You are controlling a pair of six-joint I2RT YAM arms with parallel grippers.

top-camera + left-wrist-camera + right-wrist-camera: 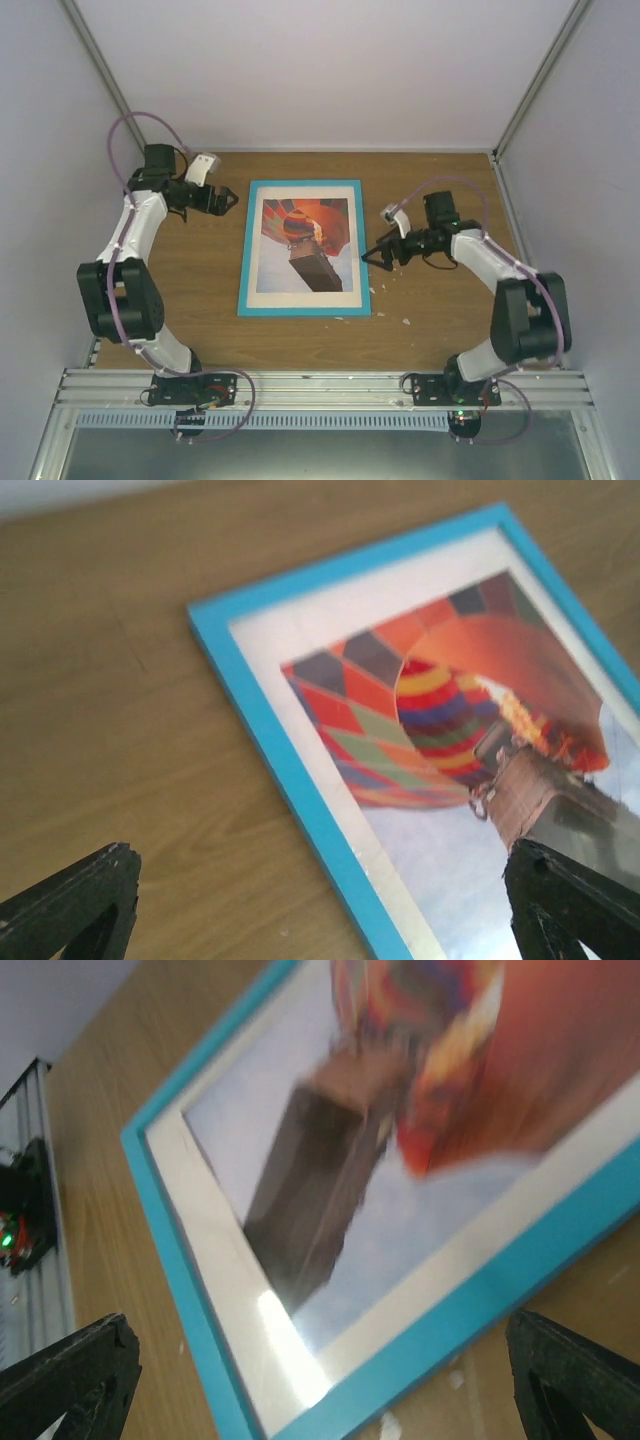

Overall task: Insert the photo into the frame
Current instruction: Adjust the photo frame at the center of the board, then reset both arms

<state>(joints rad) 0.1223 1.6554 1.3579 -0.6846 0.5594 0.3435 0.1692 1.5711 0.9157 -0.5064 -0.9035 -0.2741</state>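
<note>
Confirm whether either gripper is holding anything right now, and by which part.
Nothing is held. The left gripper and right gripper both stand open with nothing between their fingers. The frame, with the photo in it, lies flat on the table.

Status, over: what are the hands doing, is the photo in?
Left hand open, empty, beside frame far corner. Right hand open, empty, by its right edge. Photo in frame, flat on table. Nothing blocking.

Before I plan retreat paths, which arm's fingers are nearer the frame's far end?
The left fingers, by the frame's far-left corner; the right fingers sit beside its right edge.
</note>
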